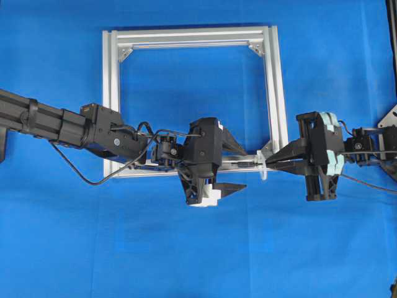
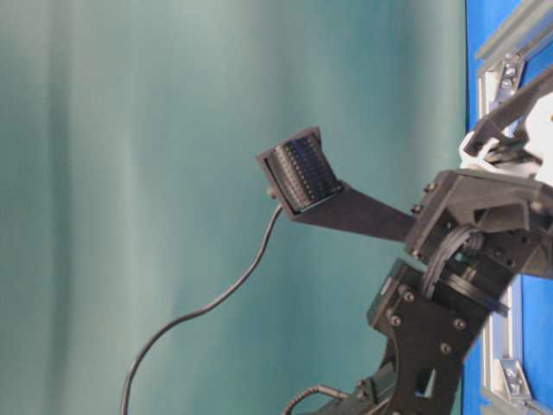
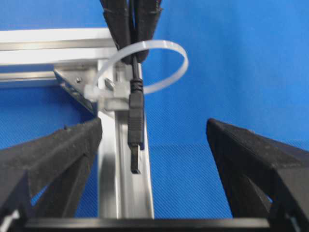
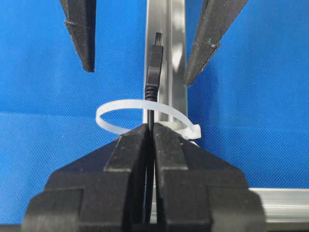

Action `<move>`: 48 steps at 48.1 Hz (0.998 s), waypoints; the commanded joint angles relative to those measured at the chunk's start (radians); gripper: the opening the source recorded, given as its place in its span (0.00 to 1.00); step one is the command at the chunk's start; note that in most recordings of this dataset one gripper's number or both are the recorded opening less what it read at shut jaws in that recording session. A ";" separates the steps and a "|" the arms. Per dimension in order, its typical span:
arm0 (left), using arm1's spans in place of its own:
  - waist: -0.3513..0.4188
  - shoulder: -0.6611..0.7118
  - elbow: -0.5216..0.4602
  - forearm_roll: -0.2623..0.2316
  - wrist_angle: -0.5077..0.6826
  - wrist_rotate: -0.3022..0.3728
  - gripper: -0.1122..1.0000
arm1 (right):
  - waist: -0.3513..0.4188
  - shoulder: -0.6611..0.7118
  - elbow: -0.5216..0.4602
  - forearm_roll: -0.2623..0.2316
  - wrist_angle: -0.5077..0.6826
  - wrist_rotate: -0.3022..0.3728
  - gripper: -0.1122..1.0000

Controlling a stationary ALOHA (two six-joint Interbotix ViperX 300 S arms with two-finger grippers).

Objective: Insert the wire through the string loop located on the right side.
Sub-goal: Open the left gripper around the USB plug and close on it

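Both jaws of the right gripper are clamped on the wire, whose plug tip is passed through the string loop. Beyond the loop, the left gripper is spread wide around the plug, untouching, above the frame.

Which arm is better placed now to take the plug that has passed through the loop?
Left. Its pincer is open on both sides of the wire plug beyond the string loop; the right pincer is shut on it.
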 commanded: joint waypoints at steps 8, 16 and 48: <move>0.002 -0.017 -0.023 0.002 -0.008 -0.002 0.92 | -0.002 -0.006 -0.017 0.002 -0.009 -0.002 0.07; 0.002 -0.017 -0.023 0.002 -0.005 -0.002 0.92 | -0.002 -0.006 -0.017 0.000 -0.009 -0.002 0.07; 0.011 -0.020 -0.025 0.000 -0.005 -0.005 0.89 | -0.002 -0.006 -0.017 0.000 -0.009 -0.002 0.07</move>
